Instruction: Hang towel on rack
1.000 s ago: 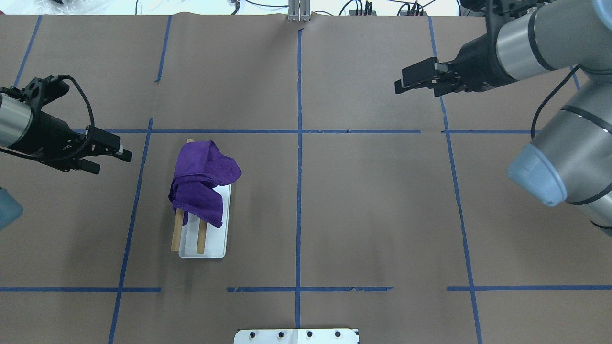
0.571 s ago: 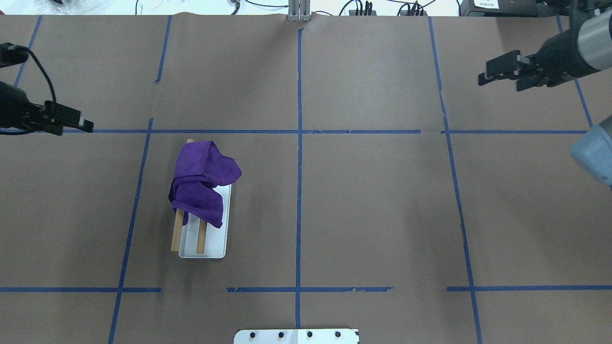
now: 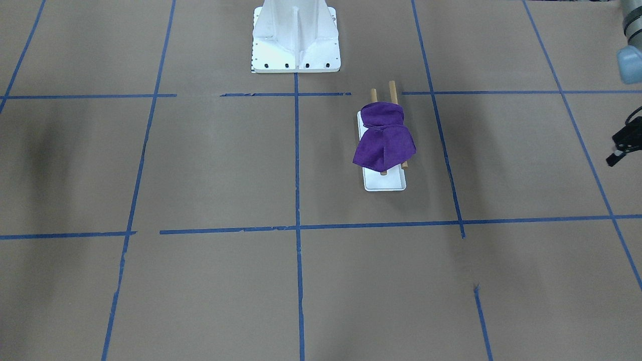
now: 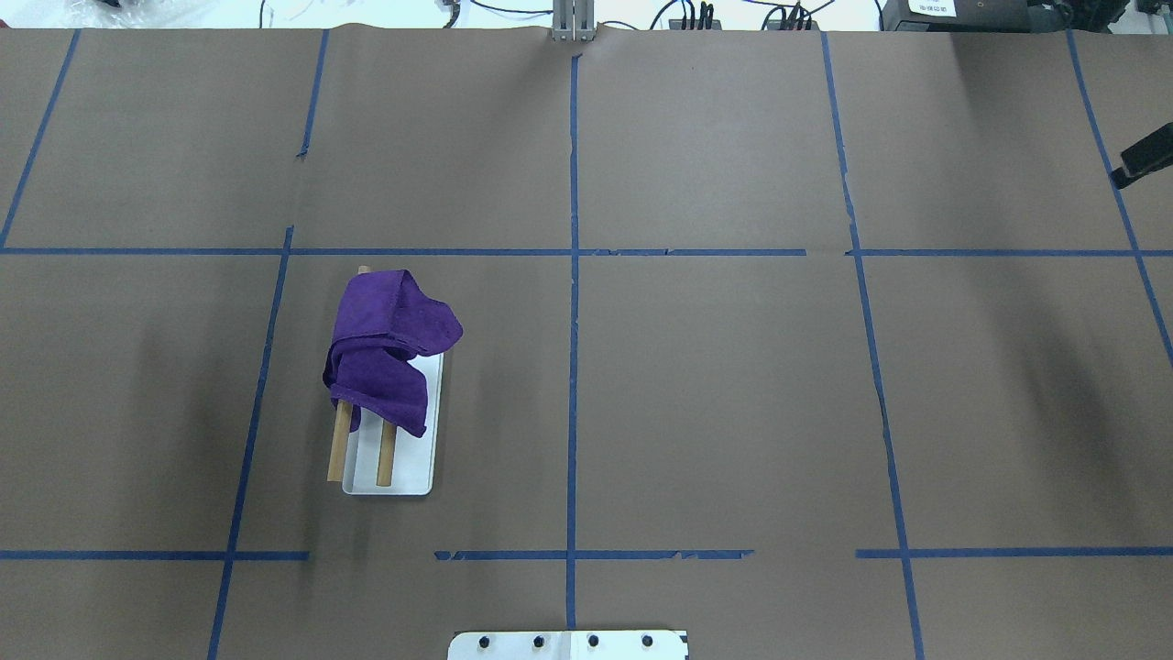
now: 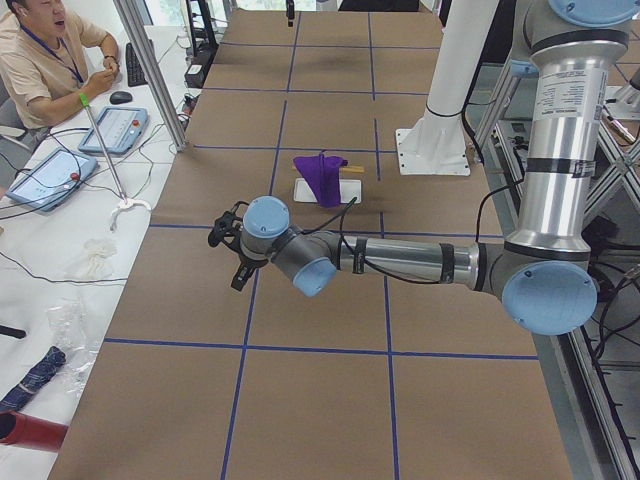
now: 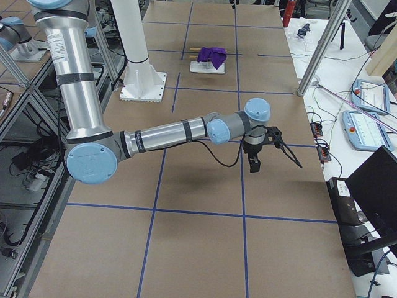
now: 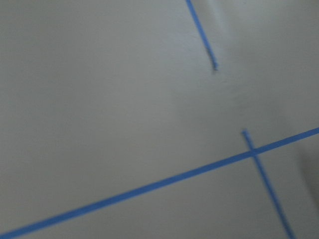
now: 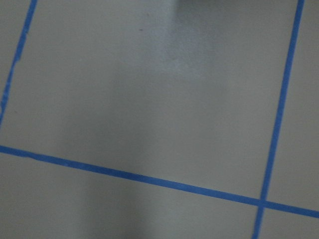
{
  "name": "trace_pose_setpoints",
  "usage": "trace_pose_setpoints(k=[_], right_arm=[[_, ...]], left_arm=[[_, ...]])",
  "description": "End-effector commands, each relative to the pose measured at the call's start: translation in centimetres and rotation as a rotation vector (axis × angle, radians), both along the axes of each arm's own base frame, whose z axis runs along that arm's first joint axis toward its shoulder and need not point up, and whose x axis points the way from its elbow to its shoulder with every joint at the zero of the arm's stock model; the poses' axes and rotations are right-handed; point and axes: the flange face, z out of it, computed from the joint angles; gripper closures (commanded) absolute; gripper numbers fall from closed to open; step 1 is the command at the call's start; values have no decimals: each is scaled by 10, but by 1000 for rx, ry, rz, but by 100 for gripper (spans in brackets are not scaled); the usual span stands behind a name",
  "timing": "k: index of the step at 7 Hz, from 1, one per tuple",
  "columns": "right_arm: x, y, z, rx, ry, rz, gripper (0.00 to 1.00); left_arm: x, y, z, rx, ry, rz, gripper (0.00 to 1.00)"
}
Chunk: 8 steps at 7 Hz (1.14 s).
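Towel, purple, bunched over both wooden bars of rack on white base, robot's left half of table. Farther out, left gripper and right gripper at opposite table ends; both open.

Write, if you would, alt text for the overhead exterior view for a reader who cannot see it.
A purple towel lies bunched over the far end of a two-rail wooden rack on a white base, left of centre on a brown table marked with blue tape lines. Only a tip of the right gripper shows at the right edge.
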Motion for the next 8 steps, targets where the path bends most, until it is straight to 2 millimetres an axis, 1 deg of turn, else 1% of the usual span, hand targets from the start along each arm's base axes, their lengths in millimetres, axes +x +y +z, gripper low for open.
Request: trace_pose_setpoints(k=[1,2,3,4,5,7,8], right_arm=[[85,14,61,-81,25,-8,0],[100,36,92,-142,-8,20,0],[99,52,108,-169,-36,19,0],[99,65,122,-191,-26,16,0],[100,68,123,-188,-17,12,0],[101,70,126,-127,-4,-59,0],[100,71,127,-133,-7,-57,0]], left_arm=[[-89,8,50,6,-197,36,0],[-91,12,63,-104,-193,56,0],[-90,20,69,-205,-183,62,0],[-89,24,69,-279,-171,52,0],[-89,29,75,-358,-155,18,0],[-90,29,75,-362,-153,15,0],[-90,30,78,-363,-152,14,0]])
